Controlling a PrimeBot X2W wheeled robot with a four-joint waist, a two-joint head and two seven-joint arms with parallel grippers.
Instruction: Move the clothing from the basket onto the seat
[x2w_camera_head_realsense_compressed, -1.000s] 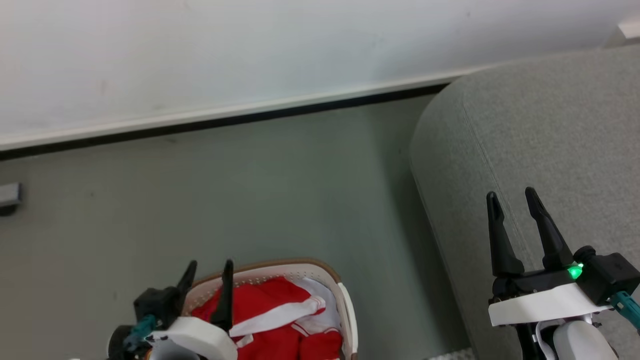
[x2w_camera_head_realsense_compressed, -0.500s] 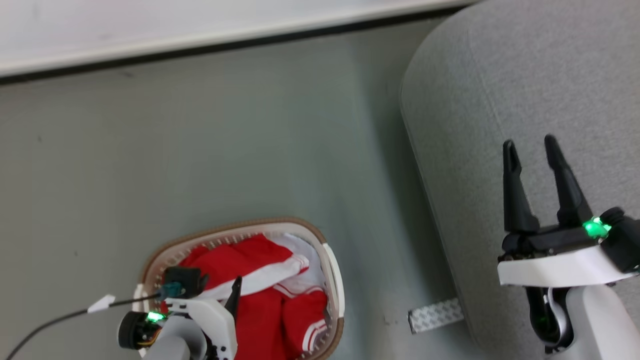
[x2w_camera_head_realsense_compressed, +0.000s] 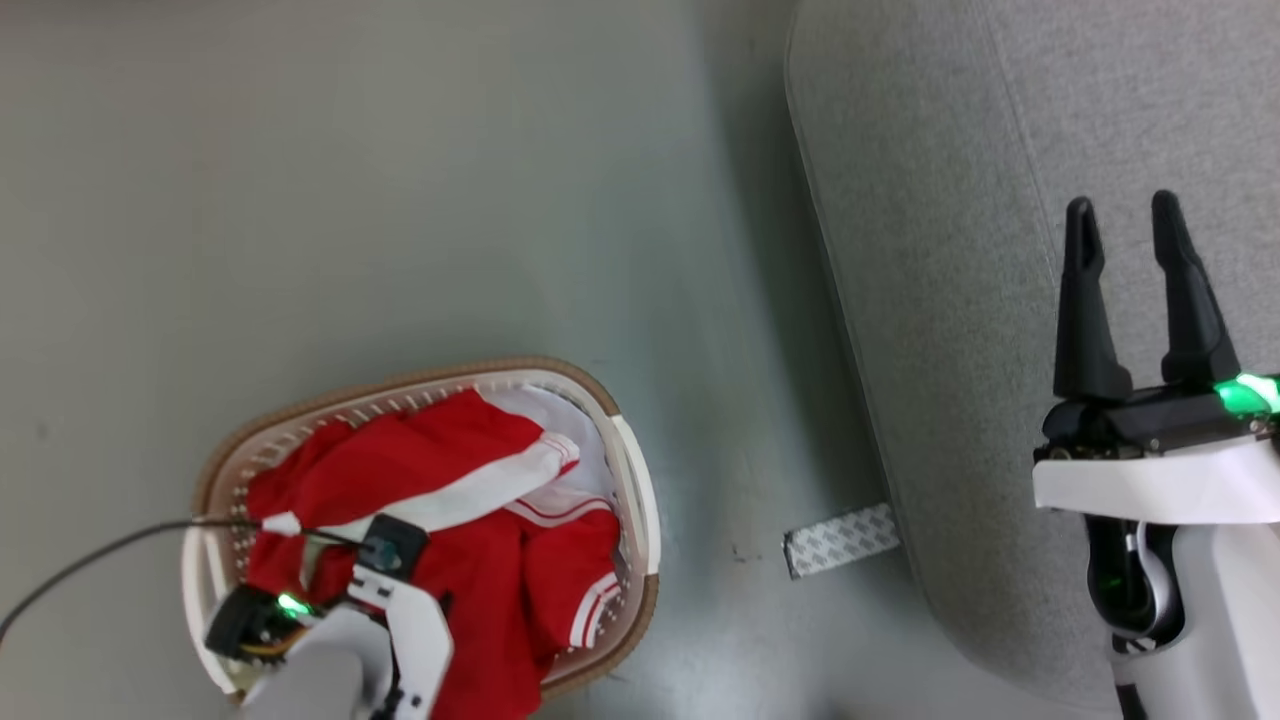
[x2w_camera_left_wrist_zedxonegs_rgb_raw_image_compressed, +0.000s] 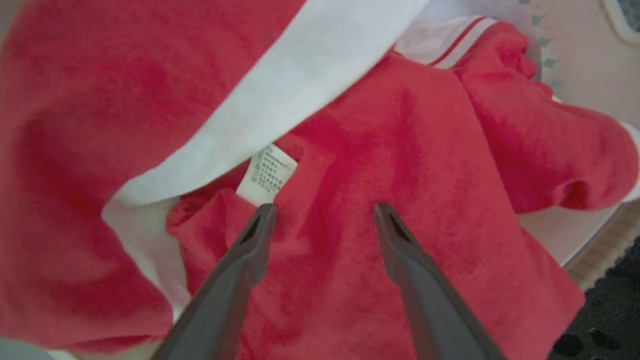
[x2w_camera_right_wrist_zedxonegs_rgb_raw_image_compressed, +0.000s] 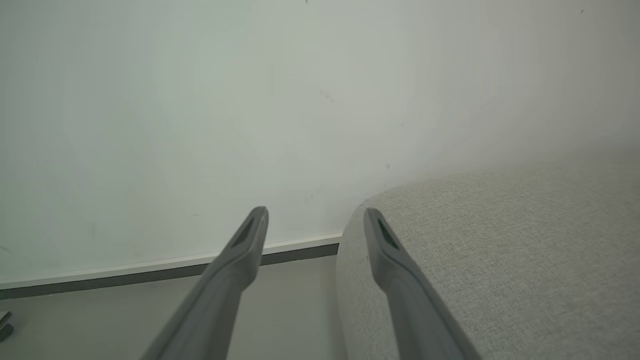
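The basket (x2w_camera_head_realsense_compressed: 632, 470), cream-white with a brown rim, stands on the floor at the lower left. Red clothing (x2w_camera_head_realsense_compressed: 400, 465) with a white band (x2w_camera_head_realsense_compressed: 480, 490) fills it. My left arm (x2w_camera_head_realsense_compressed: 400, 620) reaches down over the basket. In the left wrist view my left gripper (x2w_camera_left_wrist_zedxonegs_rgb_raw_image_compressed: 325, 207) is open just above the red fabric (x2w_camera_left_wrist_zedxonegs_rgb_raw_image_compressed: 425, 150), beside a small white label (x2w_camera_left_wrist_zedxonegs_rgb_raw_image_compressed: 267, 172), with nothing between its fingers. My right gripper (x2w_camera_head_realsense_compressed: 1122, 203) stands open and empty over the grey seat (x2w_camera_head_realsense_compressed: 930, 250). In the right wrist view the right gripper (x2w_camera_right_wrist_zedxonegs_rgb_raw_image_compressed: 315, 211) points past the seat's corner (x2w_camera_right_wrist_zedxonegs_rgb_raw_image_compressed: 500, 250).
A strip of patterned grey tape (x2w_camera_head_realsense_compressed: 840, 540) lies on the floor beside the seat's edge. A black cable (x2w_camera_head_realsense_compressed: 90, 560) runs left from my left arm. Grey-green floor (x2w_camera_head_realsense_compressed: 450, 200) separates basket and seat. A pale wall (x2w_camera_right_wrist_zedxonegs_rgb_raw_image_compressed: 200, 125) with a dark skirting stands beyond.
The head camera has tilted down, so the wall has left the picture. My left gripper has turned downward into the basket over the clothing. Both grippers stay open.
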